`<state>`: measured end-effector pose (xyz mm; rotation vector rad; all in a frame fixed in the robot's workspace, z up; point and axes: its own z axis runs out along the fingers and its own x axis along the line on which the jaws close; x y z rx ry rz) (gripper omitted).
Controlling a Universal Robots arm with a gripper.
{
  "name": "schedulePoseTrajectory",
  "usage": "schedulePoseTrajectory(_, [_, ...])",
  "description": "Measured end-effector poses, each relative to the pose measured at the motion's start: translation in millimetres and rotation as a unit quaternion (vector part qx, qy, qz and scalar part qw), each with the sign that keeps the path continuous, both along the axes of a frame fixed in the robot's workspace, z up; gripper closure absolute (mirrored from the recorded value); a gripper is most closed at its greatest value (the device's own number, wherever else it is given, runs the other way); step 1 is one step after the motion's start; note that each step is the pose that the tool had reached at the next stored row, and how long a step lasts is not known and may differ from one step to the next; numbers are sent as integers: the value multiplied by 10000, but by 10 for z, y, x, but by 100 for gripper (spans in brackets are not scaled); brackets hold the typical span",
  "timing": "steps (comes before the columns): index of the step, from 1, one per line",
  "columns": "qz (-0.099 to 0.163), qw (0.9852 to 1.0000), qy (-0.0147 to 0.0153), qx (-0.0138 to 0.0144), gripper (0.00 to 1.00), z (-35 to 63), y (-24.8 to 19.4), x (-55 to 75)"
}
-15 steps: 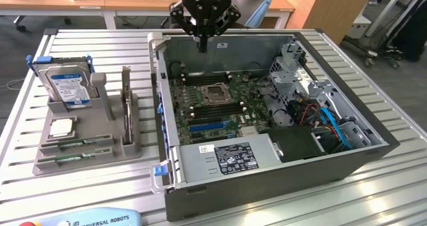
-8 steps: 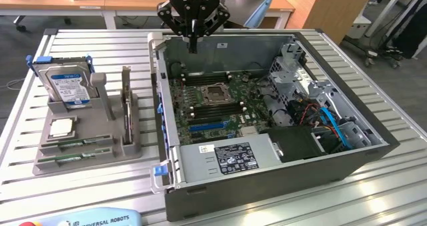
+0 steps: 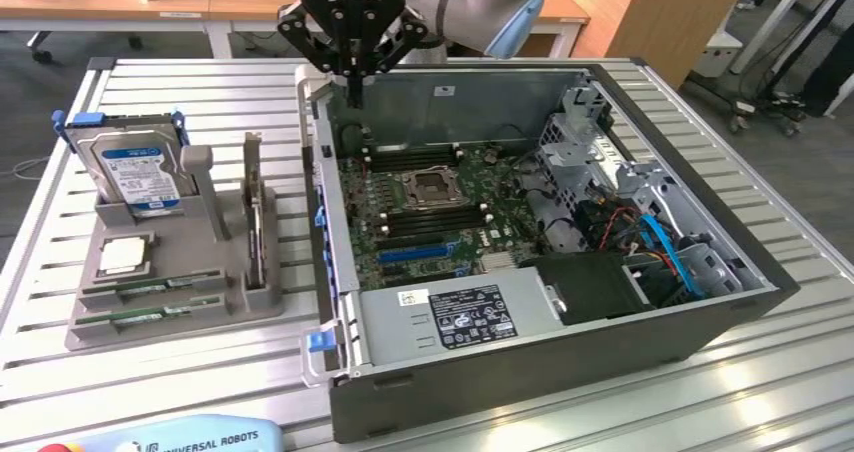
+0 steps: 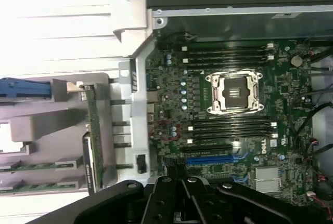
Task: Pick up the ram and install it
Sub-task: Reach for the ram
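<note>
Wooden desks run along the back of the room, and in front of them my slatted metal table (image 3: 174,82) carries everything. The biggest item is one open computer case (image 3: 561,342), lying on its side with its motherboard (image 3: 427,222) exposed. One grey power supply (image 3: 454,317) sits at the near end. On the exterior view's left, just beside the case, stands one grey holder (image 3: 174,317).

The holder carries one blue-labelled hard drive (image 3: 134,172) upright at its far end. One square silver processor chip (image 3: 123,255) lies flat below it. An expansion card stands on edge in a slot along the side nearest the case. I count two green ram sticks standing on edge at the holder's near end.

The case's side wall (image 3: 324,232) rises between the ram and the motherboard. On the board I see one empty processor socket (image 3: 434,187) flanked by two banks of black memory slots (image 4: 229,130).

My hand (image 3: 355,97) hovers over the far corner of that wall, fingers pinched together with nothing between them, well apart from the ram.
</note>
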<state>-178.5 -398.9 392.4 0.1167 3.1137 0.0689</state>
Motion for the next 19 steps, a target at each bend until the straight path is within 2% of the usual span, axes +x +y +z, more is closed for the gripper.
schedulePoseTrajectory(19, [-2,10000,0,0,90,-12,0,-698])
